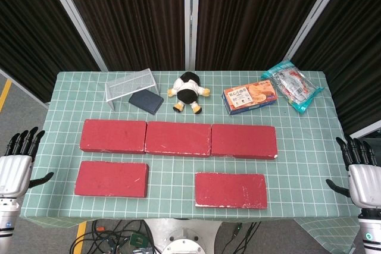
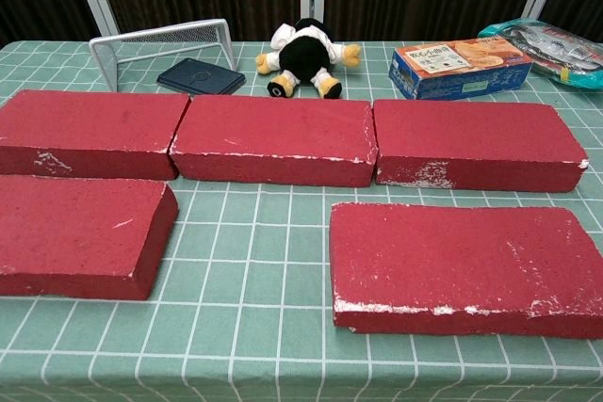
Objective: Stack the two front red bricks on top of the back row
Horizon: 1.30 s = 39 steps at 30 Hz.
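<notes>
Presently, both front bricks lay flat on the surface [image 1: 65,84], untouched: the left front brick [image 1: 111,178] and the right front brick [image 1: 230,190] sat just before the back row [image 1: 178,138] of three bricks laid end to end. Your left robot hand [image 1: 16,165] and right robot hand [image 1: 360,171] hung off the surface edges, fingers spread, holding nothing. The bricks looked heavy, rigid and rough, with chipped edges. You would do best to take each across its long sides, near the middle.
</notes>
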Available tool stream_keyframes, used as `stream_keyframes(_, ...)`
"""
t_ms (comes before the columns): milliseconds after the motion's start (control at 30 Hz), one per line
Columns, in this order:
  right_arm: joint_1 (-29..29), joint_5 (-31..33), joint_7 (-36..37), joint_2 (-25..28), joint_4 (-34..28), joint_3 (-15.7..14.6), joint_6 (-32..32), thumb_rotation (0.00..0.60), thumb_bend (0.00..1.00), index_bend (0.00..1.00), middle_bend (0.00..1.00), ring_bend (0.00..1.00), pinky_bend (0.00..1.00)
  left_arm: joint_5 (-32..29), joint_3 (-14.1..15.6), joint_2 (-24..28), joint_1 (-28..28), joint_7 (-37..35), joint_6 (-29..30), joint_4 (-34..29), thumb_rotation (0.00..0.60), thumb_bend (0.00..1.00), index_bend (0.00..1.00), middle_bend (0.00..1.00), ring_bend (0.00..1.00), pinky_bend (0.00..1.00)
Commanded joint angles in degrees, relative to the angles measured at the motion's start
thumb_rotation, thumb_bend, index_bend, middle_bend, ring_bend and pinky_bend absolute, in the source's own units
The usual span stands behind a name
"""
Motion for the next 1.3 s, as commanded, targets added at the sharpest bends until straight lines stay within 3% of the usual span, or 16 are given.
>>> stream_keyframes(33,0.1,0.0,0.0,-0.2,0.1,0.0,-0.1,0.6,0.0,0.0,0.0,0.0,0.0,-0.1,0.1,-0.1,0.1,-0.1,0.0,0.1,0.6,0.0,0.01,0.0,0.0,0.06)
stream_keyframes(433,0.5,0.3,-0.4,-0.4,0.0,0.2,-0.8,0.6,0.0,0.0,0.0,0.0,0.0,1.2,1.3,1.8,-0.2,-3.2,-1.8,-2.6,0.6,0.0,0.01,0.0,0.0,0.04)
stream_keyframes(667,0.4,0.3,-0.4,-0.3,-0.4,0.3,-0.5,0.6,0.0,0.0,0.0,0.0,0.0,3.2,3.7,2.2,-1.1,-2.6,-5.1,-5.2,0.6,0.0,0.01,0.0,0.0,0.04)
stream_keyframes(933,0.4,0.4,0.5,1.2,-0.9,0.8,-0.1,0.6,0.0,0.0,0.0,0.0,0.0,5.4,6.8,0.1,-2.7,-3.2,-10.4,-7.4,0.6,0.0,0.01,0.0,0.0,0.02)
stream_keyframes(1300,0.6,-0.4,0.5,2.3,-0.8,0.7,-0.3,0.6,0.0,0.0,0.0,0.0,0.0,5.3,8.0,-3.5,-7.2,0.3,-19.0,-9.7,0.6,0.0,0.01,0.0,0.0,0.02)
